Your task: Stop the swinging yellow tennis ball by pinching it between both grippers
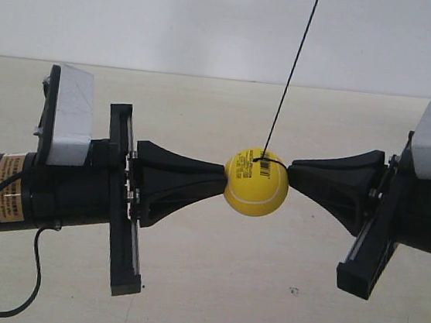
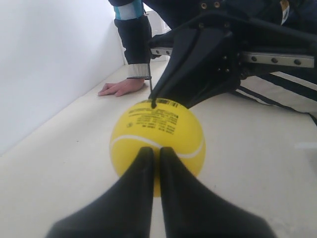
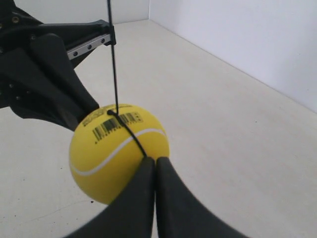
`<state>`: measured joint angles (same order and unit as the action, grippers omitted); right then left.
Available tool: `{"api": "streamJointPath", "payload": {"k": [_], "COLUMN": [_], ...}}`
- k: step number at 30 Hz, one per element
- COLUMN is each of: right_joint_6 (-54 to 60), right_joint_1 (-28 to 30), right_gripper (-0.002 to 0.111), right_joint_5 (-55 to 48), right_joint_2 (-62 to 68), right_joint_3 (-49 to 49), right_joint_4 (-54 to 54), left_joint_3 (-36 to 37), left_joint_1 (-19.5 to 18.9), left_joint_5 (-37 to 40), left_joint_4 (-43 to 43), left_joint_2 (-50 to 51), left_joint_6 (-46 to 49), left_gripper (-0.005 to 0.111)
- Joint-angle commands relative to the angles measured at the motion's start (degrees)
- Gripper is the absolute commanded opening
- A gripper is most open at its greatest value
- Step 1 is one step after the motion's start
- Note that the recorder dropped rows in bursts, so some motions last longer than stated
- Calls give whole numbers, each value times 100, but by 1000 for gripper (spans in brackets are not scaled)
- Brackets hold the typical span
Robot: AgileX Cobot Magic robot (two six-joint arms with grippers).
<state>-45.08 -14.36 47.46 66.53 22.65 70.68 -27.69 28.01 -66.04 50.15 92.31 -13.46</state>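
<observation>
Nearest the lens, the left gripper (image 2: 153, 149) has its 2 fingers pressed together into 1 point, the tip touching the yellow tennis ball (image 2: 157, 130). The right gripper (image 3: 155, 160), its fingers likewise closed together, presses the opposite side. From the exterior view the ball hangs above the table (image 1: 207, 301), its black string (image 1: 292, 69) rising from 12 o'clock, with tips touching at 9 and 3 o'clock.

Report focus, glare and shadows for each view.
Exterior view: even, soft light, no glare, no hard shadows, yellow tennis ball fairly sharp. Left wrist view: ball print distinct, near left end effector blurred. Right wrist view: barcode crisp, right end effector soft.
</observation>
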Motion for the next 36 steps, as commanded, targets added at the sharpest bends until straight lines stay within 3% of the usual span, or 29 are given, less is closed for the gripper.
{"api": "streamJointPath", "payload": {"k": [1,19,33,36], "right_joint_6": [9,-129,-279,-417], "right_joint_1": [-16,-16,-16,-16], "right_gripper": [0,0,0,0], "right_joint_5": [198,-914,-830,-1350], "right_joint_2": [18,-361,-393,-475], "right_joint_3": [2,2,2,2], "right_joint_4": [57,-280,-224,-226], "left_joint_3": [-53,-39,-39,-39], "left_joint_1": [62,52,52,52], "left_joint_5": [-19,309,473,473], "left_joint_4": [20,20,82,156], "left_joint_2": [20,20,20,20], "left_joint_6": [19,19,8,-30], "left_gripper": [5,5,5,5]}}
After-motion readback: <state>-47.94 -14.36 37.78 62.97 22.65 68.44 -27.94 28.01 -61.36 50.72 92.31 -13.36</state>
